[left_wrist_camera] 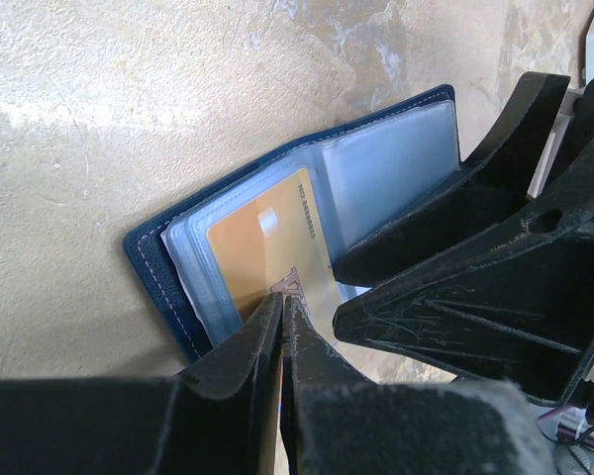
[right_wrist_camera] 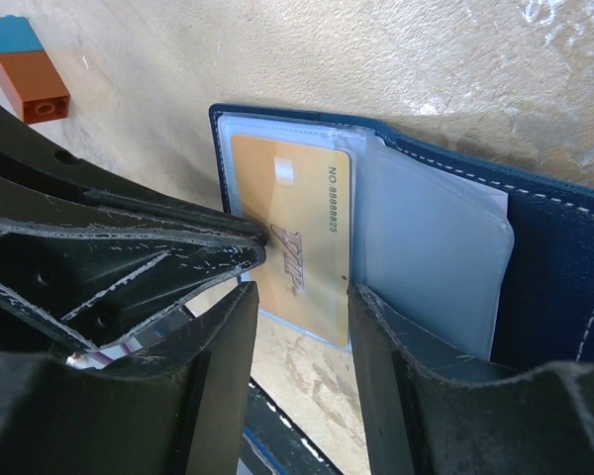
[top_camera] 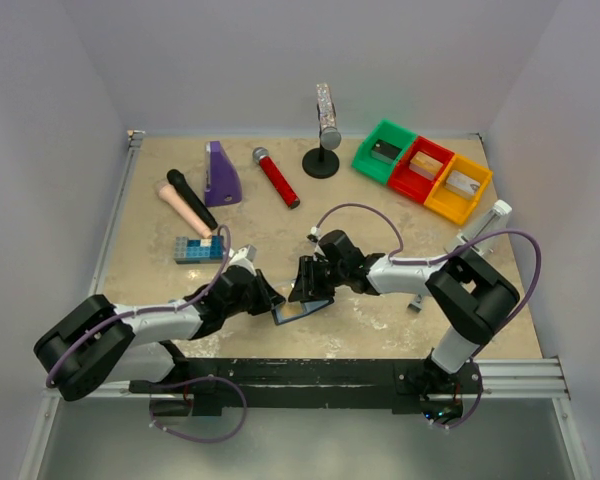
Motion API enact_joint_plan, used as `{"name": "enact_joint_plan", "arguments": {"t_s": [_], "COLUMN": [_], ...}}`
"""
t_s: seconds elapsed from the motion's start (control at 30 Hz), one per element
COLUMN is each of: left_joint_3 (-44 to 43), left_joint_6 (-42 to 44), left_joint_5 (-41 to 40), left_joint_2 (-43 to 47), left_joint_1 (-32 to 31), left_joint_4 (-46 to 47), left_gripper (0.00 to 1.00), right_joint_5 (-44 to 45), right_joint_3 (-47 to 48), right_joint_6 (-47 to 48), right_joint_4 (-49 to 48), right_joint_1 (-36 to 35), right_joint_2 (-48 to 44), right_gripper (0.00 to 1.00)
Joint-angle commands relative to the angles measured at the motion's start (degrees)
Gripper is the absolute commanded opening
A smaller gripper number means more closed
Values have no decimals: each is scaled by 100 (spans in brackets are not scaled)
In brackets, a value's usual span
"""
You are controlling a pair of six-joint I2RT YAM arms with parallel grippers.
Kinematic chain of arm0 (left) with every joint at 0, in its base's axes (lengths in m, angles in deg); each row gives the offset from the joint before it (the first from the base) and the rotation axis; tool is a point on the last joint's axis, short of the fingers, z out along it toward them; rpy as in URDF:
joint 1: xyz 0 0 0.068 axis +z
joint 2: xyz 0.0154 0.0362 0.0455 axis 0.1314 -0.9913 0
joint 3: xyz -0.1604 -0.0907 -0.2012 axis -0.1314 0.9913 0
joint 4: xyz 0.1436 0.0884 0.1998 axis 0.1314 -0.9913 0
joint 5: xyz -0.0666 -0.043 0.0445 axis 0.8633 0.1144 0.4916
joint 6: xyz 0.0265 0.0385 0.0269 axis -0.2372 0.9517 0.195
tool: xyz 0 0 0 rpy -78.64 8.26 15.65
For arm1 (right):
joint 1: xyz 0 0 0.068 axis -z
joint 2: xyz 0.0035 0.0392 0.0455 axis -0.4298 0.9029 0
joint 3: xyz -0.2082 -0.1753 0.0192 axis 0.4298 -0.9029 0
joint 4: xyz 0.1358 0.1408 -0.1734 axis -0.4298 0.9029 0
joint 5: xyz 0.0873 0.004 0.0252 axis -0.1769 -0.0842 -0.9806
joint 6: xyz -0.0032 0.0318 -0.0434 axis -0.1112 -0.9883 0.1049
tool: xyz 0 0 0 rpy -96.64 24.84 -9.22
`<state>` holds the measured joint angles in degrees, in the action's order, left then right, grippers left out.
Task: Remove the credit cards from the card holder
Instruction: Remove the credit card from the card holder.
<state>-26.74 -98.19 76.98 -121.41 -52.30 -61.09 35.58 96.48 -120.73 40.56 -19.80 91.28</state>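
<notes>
The card holder (top_camera: 302, 311) lies open on the table between the two arms, navy outside (left_wrist_camera: 154, 265) with clear pockets inside (right_wrist_camera: 431, 247). An orange-gold credit card (left_wrist_camera: 265, 237) marked VIP (right_wrist_camera: 302, 198) lies inside a clear pocket. My left gripper (left_wrist_camera: 282, 289) is shut on this card's edge, its fingers (right_wrist_camera: 247, 236) reaching in from the left in the right wrist view. My right gripper (right_wrist_camera: 302, 295) is open and straddles the card's end, one finger (right_wrist_camera: 386, 317) resting on the clear pocket. A white card also shows in the pockets.
A blue toy-brick block (top_camera: 200, 250) sits behind the left arm. Behind stand a black and a pink handle (top_camera: 188, 203), a purple piece (top_camera: 221, 173), a red microphone (top_camera: 277, 177), a black stand (top_camera: 323, 158), and green (top_camera: 384, 150), red (top_camera: 421, 168) and yellow (top_camera: 458, 188) bins.
</notes>
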Motion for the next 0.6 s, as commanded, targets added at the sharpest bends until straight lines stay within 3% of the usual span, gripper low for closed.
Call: {"name": "enact_joint_plan", "arguments": {"t_s": [0.0, 0.57], "left_joint_3": [258, 522], "left_joint_6": [-35, -52], "left_joint_5": [-326, -397], "left_joint_2": [-42, 64], "left_joint_1": [10, 10], "left_joint_4": [-270, -252], "left_gripper": [9, 9], "right_joint_5": [165, 350], "right_joint_3": [-136, -338], "right_joint_6": [-61, -87], "right_joint_4": [-107, -265], "right_joint_1": [17, 25], "right_joint_2": [-80, -247], "right_gripper": [47, 55]}}
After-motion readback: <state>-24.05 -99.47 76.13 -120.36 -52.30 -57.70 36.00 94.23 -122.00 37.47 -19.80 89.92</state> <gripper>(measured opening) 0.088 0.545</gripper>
